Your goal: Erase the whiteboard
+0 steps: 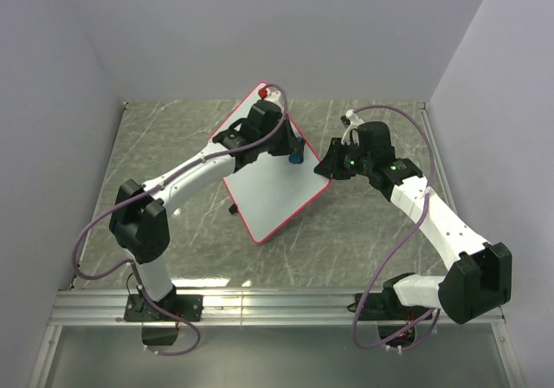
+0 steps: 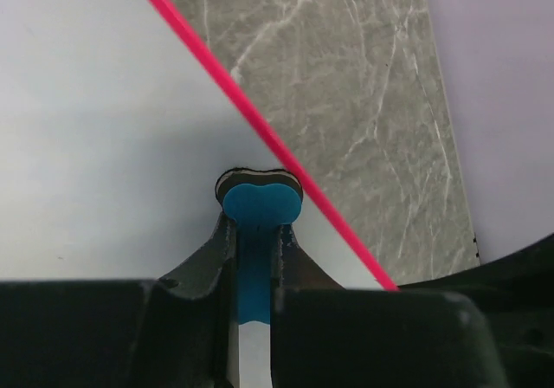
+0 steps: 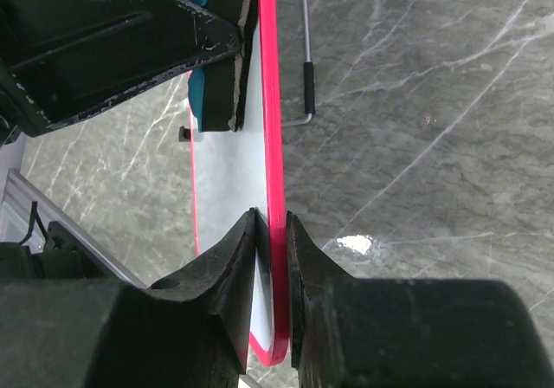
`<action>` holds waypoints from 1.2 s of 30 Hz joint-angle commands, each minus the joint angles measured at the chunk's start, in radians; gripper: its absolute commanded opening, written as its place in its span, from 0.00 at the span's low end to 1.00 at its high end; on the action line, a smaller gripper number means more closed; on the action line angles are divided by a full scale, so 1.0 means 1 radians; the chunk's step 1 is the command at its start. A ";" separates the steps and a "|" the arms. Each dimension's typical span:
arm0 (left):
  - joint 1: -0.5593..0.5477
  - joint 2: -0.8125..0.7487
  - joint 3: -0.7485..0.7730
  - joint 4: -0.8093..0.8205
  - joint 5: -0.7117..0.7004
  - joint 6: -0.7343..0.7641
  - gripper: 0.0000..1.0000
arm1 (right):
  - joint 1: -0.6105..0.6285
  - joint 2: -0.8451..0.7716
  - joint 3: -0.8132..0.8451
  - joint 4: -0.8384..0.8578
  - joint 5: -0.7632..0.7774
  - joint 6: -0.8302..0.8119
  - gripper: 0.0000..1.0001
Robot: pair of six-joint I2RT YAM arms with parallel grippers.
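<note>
Pinching a blue eraser (image 2: pixel 258 202) between its two black fingers, the left gripper (image 2: pixel 258 228) is squeezed almost fully together, with only the eraser's thin blue handle between the jaws. The eraser's dark bottom edge is pressed against the white face of the whiteboard (image 1: pixel 275 189), just inside the red rim (image 2: pixel 260 128) on the side of the board nearest the right arm. Seen from the right wrist, the same eraser is a teal block with a pale, worn pad lying against the board.

The right gripper (image 3: pixel 271 232) is clamped on the whiteboard's edge. One finger sits on the white side and the other on the outer side, and the red rim runs straight up between them. The jaws stand only as far apart as the edge is thick. The grip is close to the board's right-hand corner.

The whiteboard sits about the middle of the grey marbled table (image 1: pixel 164 145), turned cornerwise, with one corner towards the back wall and one towards the arms. A bent wire leg (image 3: pixel 305 85) with a black sleeve shows beyond its rim. The board does not lie flat on the table: the edge I grip is well above it.

By count there are two arms, two grippers, one whiteboard and one eraser. A small red thing (image 1: pixel 257 94) sits at the board's far corner, and I cannot make out what it is. The part of the board's face that shows is plain white.
</note>
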State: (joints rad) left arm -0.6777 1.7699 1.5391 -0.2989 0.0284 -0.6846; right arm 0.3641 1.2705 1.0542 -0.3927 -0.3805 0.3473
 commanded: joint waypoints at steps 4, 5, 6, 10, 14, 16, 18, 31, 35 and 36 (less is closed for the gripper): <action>0.099 0.071 0.081 -0.062 -0.013 -0.023 0.00 | 0.027 0.004 0.003 -0.026 -0.001 -0.011 0.00; 0.127 0.080 0.090 -0.056 -0.002 -0.021 0.00 | 0.027 0.003 0.001 -0.028 0.002 -0.013 0.00; 0.176 0.106 0.099 -0.052 0.004 -0.013 0.00 | 0.026 -0.003 -0.002 -0.032 0.003 -0.014 0.00; 0.283 0.213 0.180 -0.092 0.024 0.016 0.00 | 0.029 -0.017 -0.013 -0.041 0.006 -0.014 0.00; 0.360 0.315 0.227 -0.135 0.056 0.022 0.00 | 0.029 -0.026 -0.010 -0.057 0.018 -0.022 0.00; 0.382 0.327 0.193 -0.132 0.062 0.020 0.00 | 0.029 -0.026 -0.003 -0.064 0.028 -0.030 0.00; 0.380 0.294 0.093 -0.083 0.080 0.014 0.00 | 0.027 -0.025 -0.002 -0.067 0.032 -0.034 0.00; 0.191 0.097 0.034 -0.012 0.117 0.042 0.00 | 0.027 0.029 -0.002 -0.017 -0.003 -0.001 0.00; 0.194 0.169 0.212 -0.083 0.130 0.065 0.00 | 0.030 0.020 -0.006 -0.018 -0.001 0.001 0.00; 0.196 0.184 0.245 -0.098 0.136 0.072 0.00 | 0.030 0.015 -0.010 -0.020 0.003 -0.001 0.00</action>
State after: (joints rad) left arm -0.4732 1.9041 1.6684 -0.3412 0.0948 -0.6456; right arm 0.3752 1.2743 1.0542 -0.4107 -0.3885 0.3813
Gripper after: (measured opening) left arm 0.128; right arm 0.228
